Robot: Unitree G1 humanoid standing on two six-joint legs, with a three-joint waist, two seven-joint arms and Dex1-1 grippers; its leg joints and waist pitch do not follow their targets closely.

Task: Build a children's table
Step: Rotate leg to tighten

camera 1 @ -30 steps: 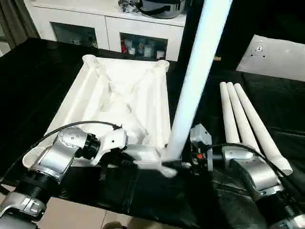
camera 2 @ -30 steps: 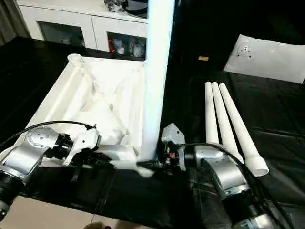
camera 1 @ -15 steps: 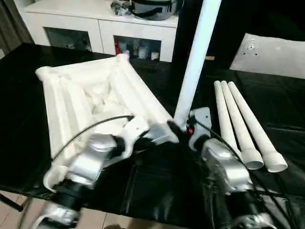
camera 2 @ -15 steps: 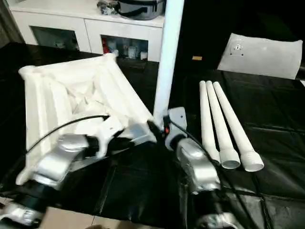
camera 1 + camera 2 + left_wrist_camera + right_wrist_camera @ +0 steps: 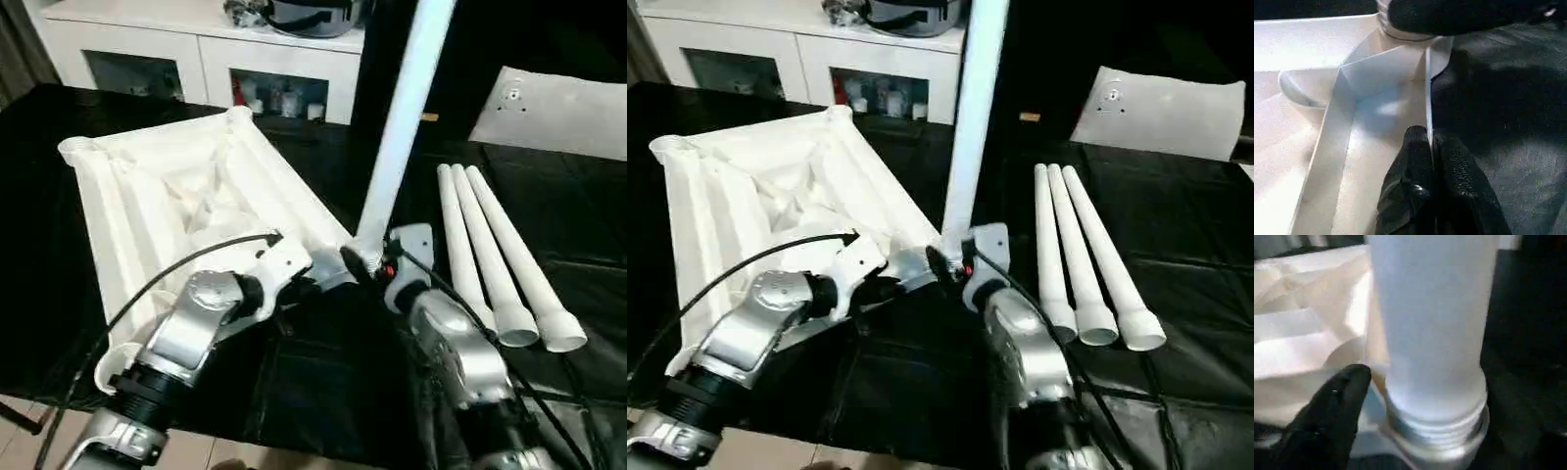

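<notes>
The children's table top lies upside down on the black surface, ribs up. One white leg stands upright in its near right corner socket. My left gripper is shut on the top's thin rim just beside that corner. My right gripper is at the leg's threaded base with its jaws open around it. One black finger stands a little apart from the leg; the other finger is hidden behind it. Three more legs lie side by side to the right.
A stiff whitish panel stands at the back right. A white cabinet stands behind the black work surface, whose front edge runs just below my forearms.
The table top has swung round, its far end now pointing left, with the leg corner further from me. My right jaws have spread off the leg. The left grip is unchanged.
</notes>
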